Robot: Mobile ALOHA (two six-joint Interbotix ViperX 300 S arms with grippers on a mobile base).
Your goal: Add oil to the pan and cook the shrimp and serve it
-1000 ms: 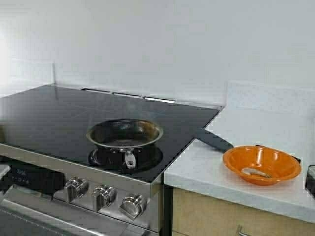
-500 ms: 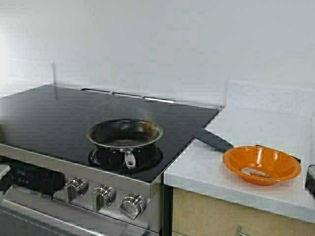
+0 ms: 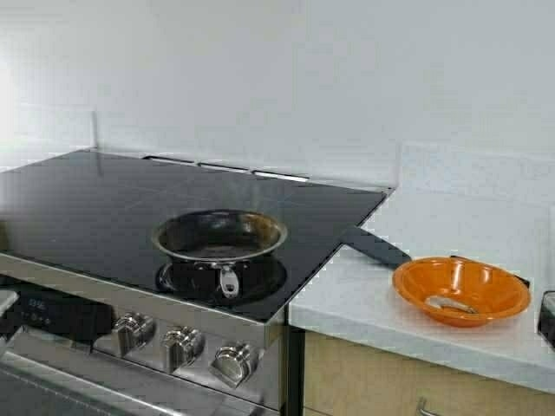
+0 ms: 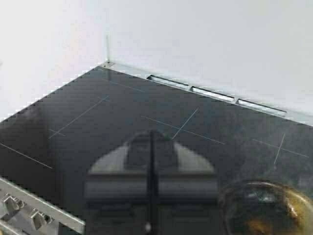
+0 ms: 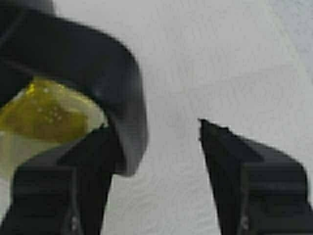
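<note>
Beside the spread fingers of the right claw [image 5: 159,129] hangs the black handle [image 5: 105,73] of the jug; one finger [image 5: 95,147] touches it, the other stands apart, and yellow-green oil [image 5: 41,110] shows behind. On the stove [image 3: 104,199] sits the pan [image 3: 219,236], handle toward the knobs [image 3: 178,344]. Beside it the left claw [image 4: 150,186] is clenched, empty. The shrimp [image 3: 449,304] lies in the orange bowl [image 3: 499,290] on the table [image 3: 434,234].

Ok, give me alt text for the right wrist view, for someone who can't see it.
The open right gripper sits beside the curved black handle of a clear jug holding yellow-green oil; one finger is at the handle, the other apart over a white counter.
</note>
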